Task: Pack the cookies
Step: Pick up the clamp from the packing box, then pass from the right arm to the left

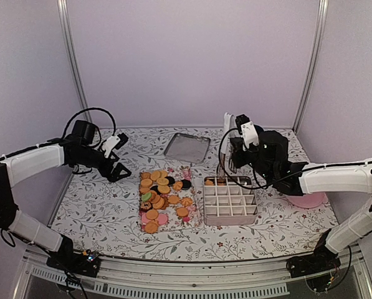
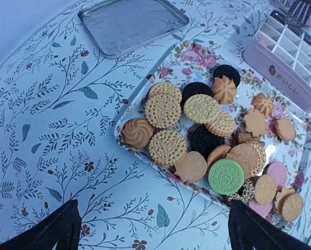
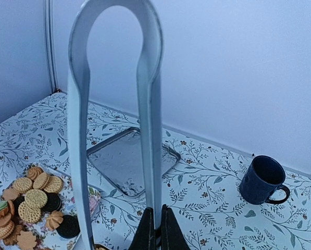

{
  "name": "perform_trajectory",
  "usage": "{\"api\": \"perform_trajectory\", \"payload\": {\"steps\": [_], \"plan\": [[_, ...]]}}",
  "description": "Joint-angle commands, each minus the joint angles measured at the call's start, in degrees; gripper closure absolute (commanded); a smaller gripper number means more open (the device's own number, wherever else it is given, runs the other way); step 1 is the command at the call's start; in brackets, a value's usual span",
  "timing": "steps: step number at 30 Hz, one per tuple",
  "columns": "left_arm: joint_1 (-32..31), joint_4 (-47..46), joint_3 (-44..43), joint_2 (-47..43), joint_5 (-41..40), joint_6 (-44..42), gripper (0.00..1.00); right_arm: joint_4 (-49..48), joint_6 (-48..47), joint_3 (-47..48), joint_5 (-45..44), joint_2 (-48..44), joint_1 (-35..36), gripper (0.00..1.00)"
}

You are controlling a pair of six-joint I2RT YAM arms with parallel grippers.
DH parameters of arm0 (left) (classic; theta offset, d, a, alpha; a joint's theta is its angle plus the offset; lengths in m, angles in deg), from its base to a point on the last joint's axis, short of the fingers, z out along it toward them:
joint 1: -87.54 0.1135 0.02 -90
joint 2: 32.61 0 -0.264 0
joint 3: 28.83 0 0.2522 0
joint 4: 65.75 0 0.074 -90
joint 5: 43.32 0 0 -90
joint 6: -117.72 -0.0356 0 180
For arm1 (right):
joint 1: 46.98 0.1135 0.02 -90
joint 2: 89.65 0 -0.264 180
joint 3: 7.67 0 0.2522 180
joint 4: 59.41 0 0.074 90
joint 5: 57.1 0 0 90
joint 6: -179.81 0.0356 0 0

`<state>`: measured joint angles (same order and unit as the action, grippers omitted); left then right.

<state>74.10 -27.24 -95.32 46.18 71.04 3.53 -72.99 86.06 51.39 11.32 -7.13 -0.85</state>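
On a floral tray [image 2: 197,54] lie round, embossed cookies [image 2: 167,147].

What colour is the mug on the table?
Dark blue; the mug shows best in the right wrist view.

Your desk [image 1: 111,212] wears a cloth printed with leafy sprigs. At its far middle a silver tray [image 1: 187,147] lies flat. Nearer to you, a flowered tray [image 2: 189,65] sits left of centre, with a pale divided box [image 1: 230,220] just beside it on the right. Right of the box is what looks like a pink plate [image 1: 310,200], only partly shown. A dark blue mug [image 3: 262,179] stands upright to the right of the silver tray. Metal tongs [image 3: 150,130] stand on end, bend uppermost.
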Motion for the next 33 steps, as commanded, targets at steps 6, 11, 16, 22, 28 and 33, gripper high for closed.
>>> {"api": "perform_trajectory", "payload": {"steps": [6,11,16,22,28,33], "plan": [[-3.18,2.41,-4.97,1.84,4.66,1.7,0.01,-3.49,13.3,0.23,5.24,-5.05,1.47,1.0],[-6.96,7.9,-10.78,2.91,15.86,2.69,0.01,-8.9,19.99,4.71,13.76,-0.79,4.12,1.0],[-10.73,8.55,-13.23,2.64,28.25,5.66,0.01,-17.87,23.98,9.31,20.68,6.39,6.83,1.0],[-12.06,8.56,-13.27,3.41,37.38,7.54,0.04,-27.58,27.16,12.84,25.07,12.68,8.86,1.0],[-12.15,8.56,-11.89,2.56,39.43,7.4,0.27,-28.32,26.57,16.12,24.46,15.88,10.37,1.0],[-12.15,8.6,-10.76,2.12,40.15,7.27,0.36,-28.48,25.69,17.72,23.51,17.67,11.0,1.0]]}}
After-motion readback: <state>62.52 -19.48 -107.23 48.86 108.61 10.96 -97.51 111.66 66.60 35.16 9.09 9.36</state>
